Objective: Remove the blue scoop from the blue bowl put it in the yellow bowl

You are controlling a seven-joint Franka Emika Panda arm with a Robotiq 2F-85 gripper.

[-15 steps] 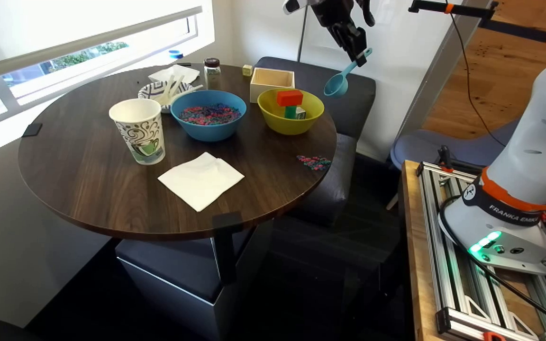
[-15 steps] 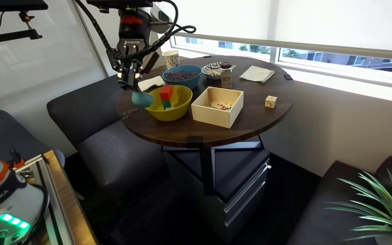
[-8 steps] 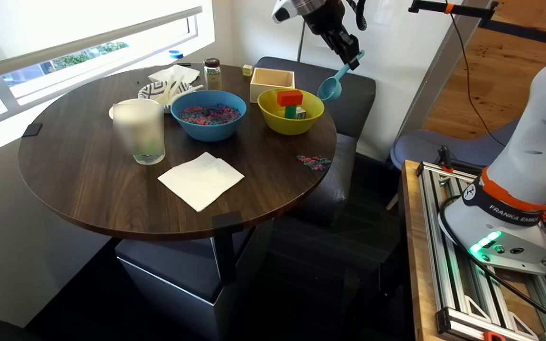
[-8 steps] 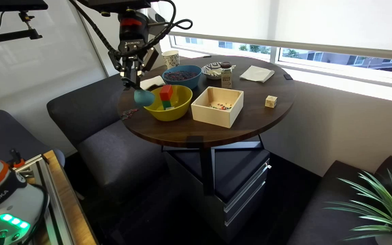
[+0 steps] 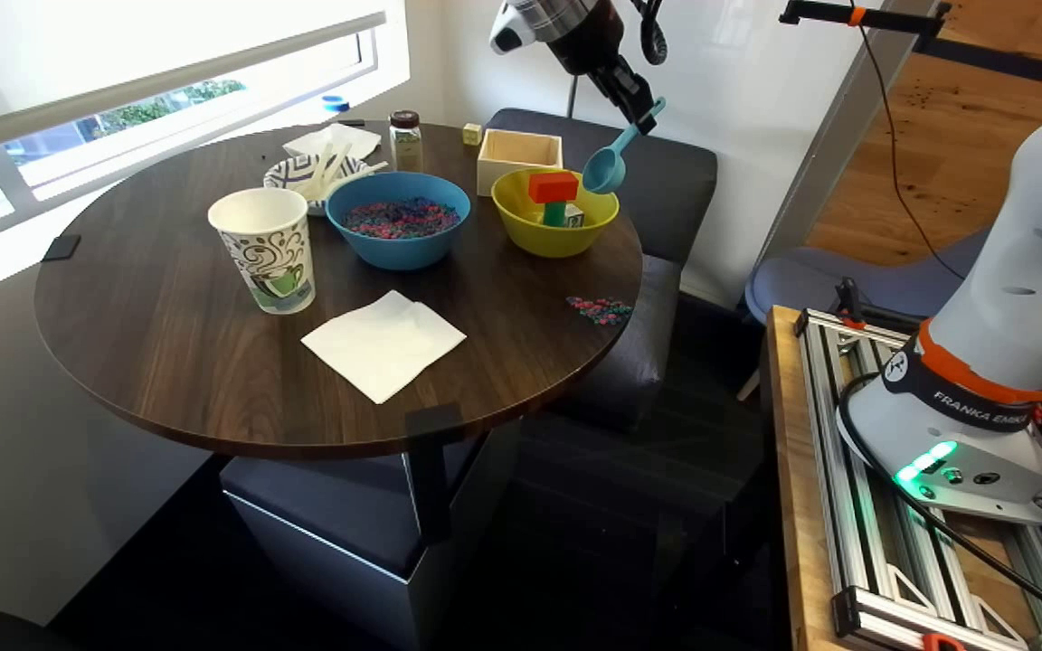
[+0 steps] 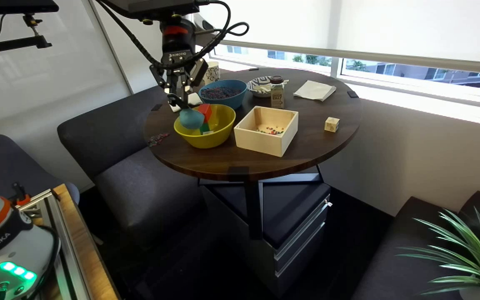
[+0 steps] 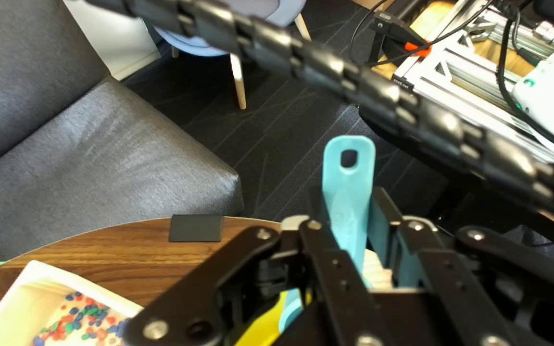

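Note:
My gripper [image 5: 643, 122] is shut on the handle of the light-blue scoop [image 5: 605, 170], which hangs tilted, cup downward. In the wrist view the scoop's handle [image 7: 348, 187] stands between the fingers of the gripper [image 7: 346, 209]. The scoop's cup [image 6: 191, 118] overlaps the edge of the yellow bowl [image 6: 208, 139] in both exterior views and appears a little above it. The yellow bowl [image 5: 553, 240] holds a red block [image 5: 553, 187] on a green one. The blue bowl [image 5: 403, 251] stands beside it with small dark reddish-purple pieces inside.
A wooden box [image 6: 261, 143] stands beside the yellow bowl. A paper cup [image 5: 277, 262], a patterned bowl [image 6: 261, 89], a shaker jar [image 6: 277, 96], napkins [image 5: 385, 344] and a small cube [image 6: 331, 124] are on the round table. Loose pieces [image 5: 600, 310] lie near the table edge.
My gripper has carried the scoop closer to the yellow bowl, and the cup now overlaps the bowl's edge in both exterior views. The grip on the handle is unchanged; bowls have not moved.

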